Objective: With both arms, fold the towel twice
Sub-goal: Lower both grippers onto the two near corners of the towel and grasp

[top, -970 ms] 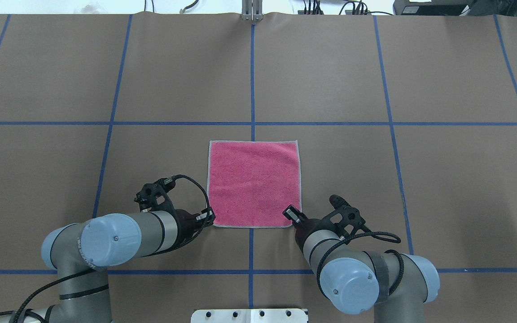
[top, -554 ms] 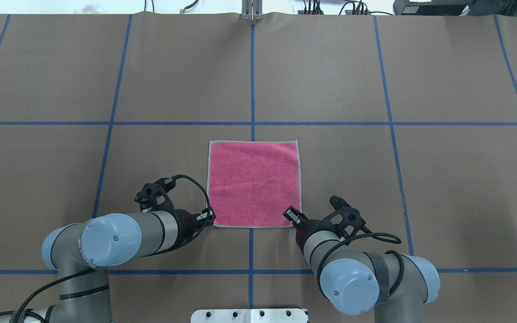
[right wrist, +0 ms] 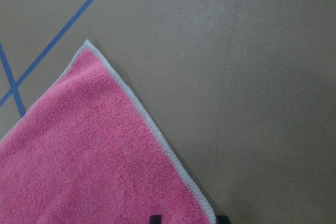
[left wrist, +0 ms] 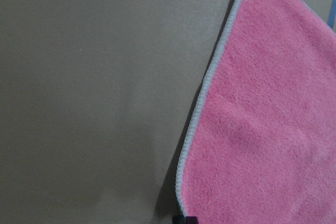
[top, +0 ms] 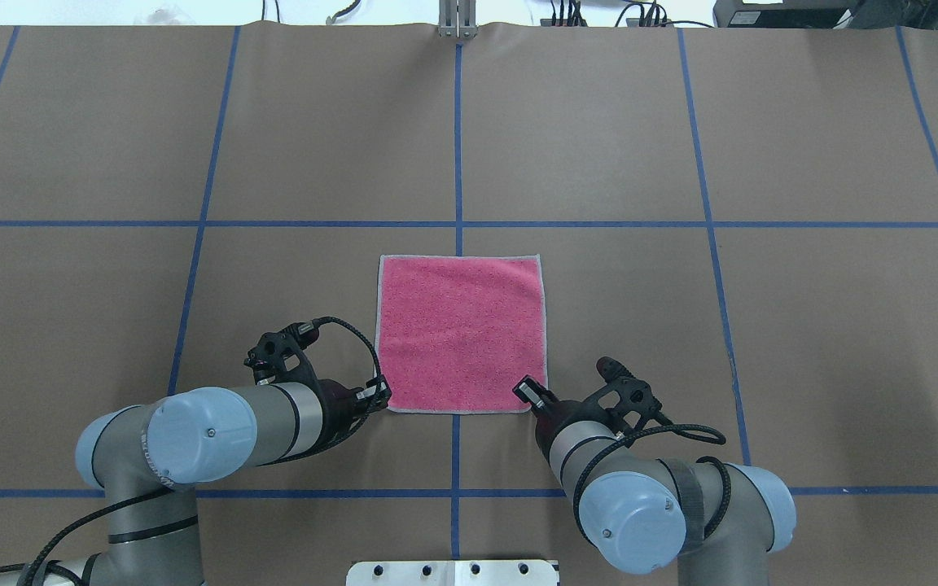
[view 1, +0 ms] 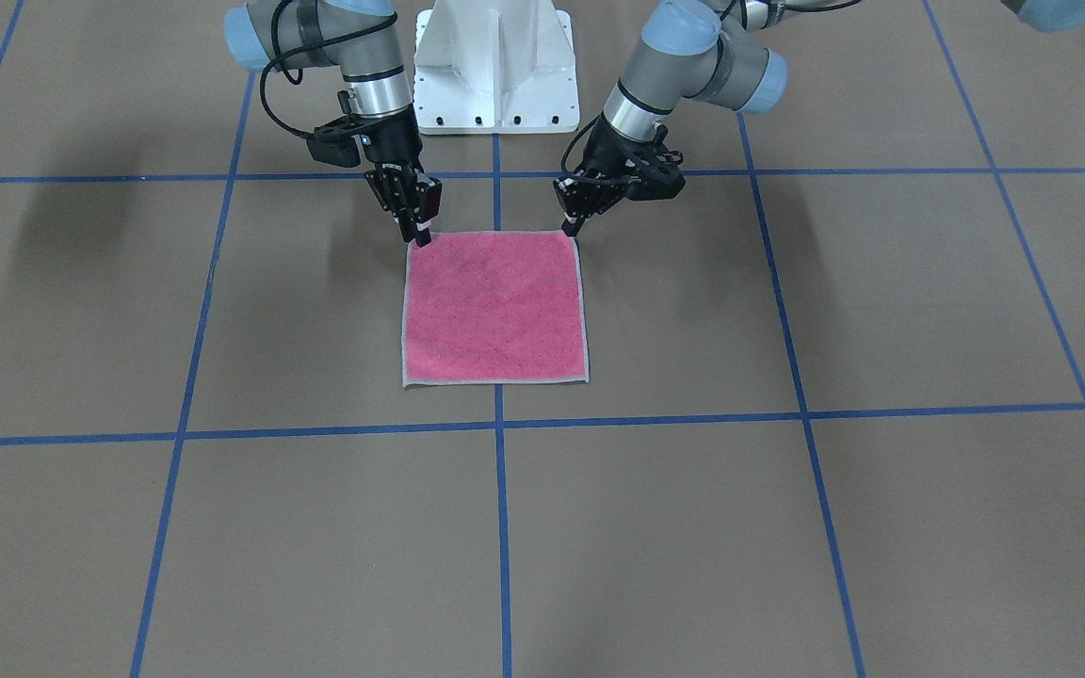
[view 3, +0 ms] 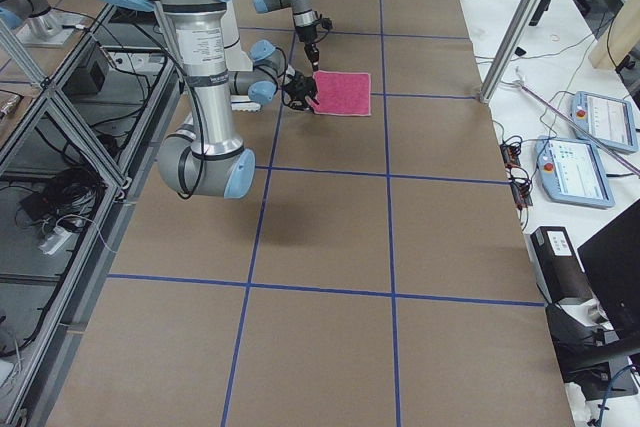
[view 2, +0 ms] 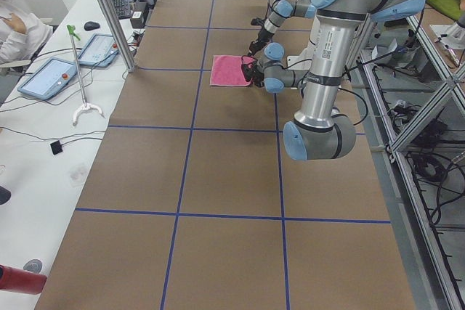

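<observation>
Right fingertips (right wrist: pixel 155 219): two dark tips are seen at the bottom edge of the right wrist view, set a narrow gap apart. One tip is over the pink cloth and the other is over bare table just beside the border.
Right gripper (view 1: pixel 421 235): pointed steeply down at the towel corner nearest the robot on its right side. The corner edge lies between the two tips. No cloth is lifted or bunched.
Left fingertips (left wrist: pixel 185 219): only one small dark piece is seen, at the bottom edge of the left wrist view, right at the stitched border. Whether the tips are parted or closed cannot be told.
Left gripper (view 1: pixel 571 226): angled down at the towel corner nearest the robot on its left side. The tip is at or touching the border.
Towel (view 1: pixel 495 311): spread flat and unfolded, pink face up, with the light grey border visible on all four edges. The two corners far from the robot lie free.
Towel position: centred before the robot, across the middle blue tape line (top: pixel 458 146), in the grid cells nearest the robot.
Right arm (top: pixel 664 505): bent inward from the robot's right, with a black cable looped along it.
Left arm (top: pixel 200 431): bent inward from the robot's left, with a black cable arched over the wrist.
Table (view 1: pixel 787 527): covered in brown sheet, marked with a blue tape grid.
Base (view 1: pixel 495 66): white, bolted, between the two arms.
</observation>
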